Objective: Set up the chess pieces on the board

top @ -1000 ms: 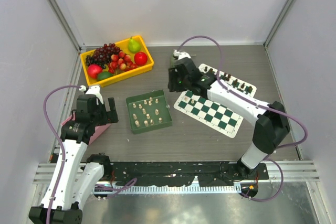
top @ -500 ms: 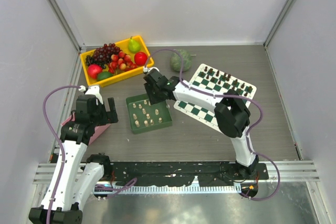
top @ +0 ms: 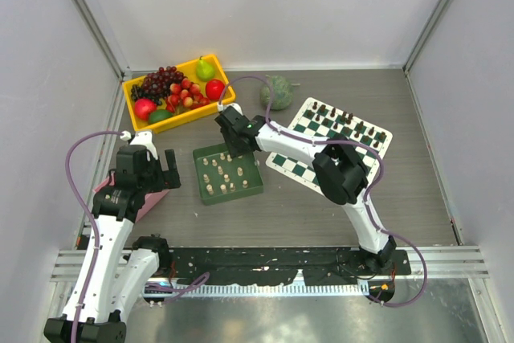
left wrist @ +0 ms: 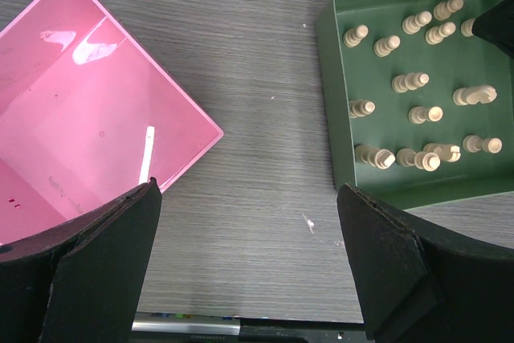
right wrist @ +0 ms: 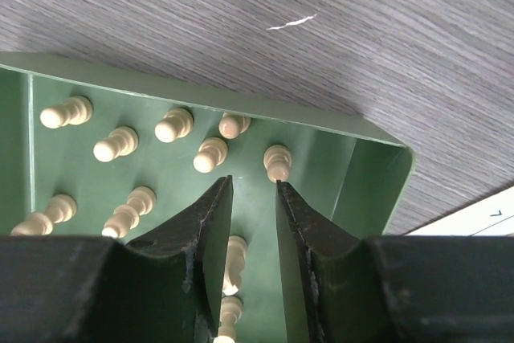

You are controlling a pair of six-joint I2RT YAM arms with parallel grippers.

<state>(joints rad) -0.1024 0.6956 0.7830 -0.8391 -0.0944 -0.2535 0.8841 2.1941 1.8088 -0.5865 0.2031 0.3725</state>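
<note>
Right gripper [right wrist: 253, 190] poised over far-right corner of green tray [right wrist: 373, 162].
Jaws a narrow slit apart, holding nothing; left gripper [left wrist: 249, 190] wide open, empty. Cream pieces [right wrist: 210, 154] lie in the tray, beside the board [top: 299, 169]. Suggest: widen, straddle one pawn [right wrist: 277, 162], close on its body, sparing neighbours. Chosen piece unclear; arm hides some board squares.

The table [left wrist: 265, 62] is seen as grey, matt and wood-grained. The pink tray [left wrist: 72, 126] is rendered in glossy plastic with bright reflections, the green tray [left wrist: 377, 130] in smooth, duller plastic, and the chess pieces [left wrist: 410, 82] in pale, matt wood.
</note>
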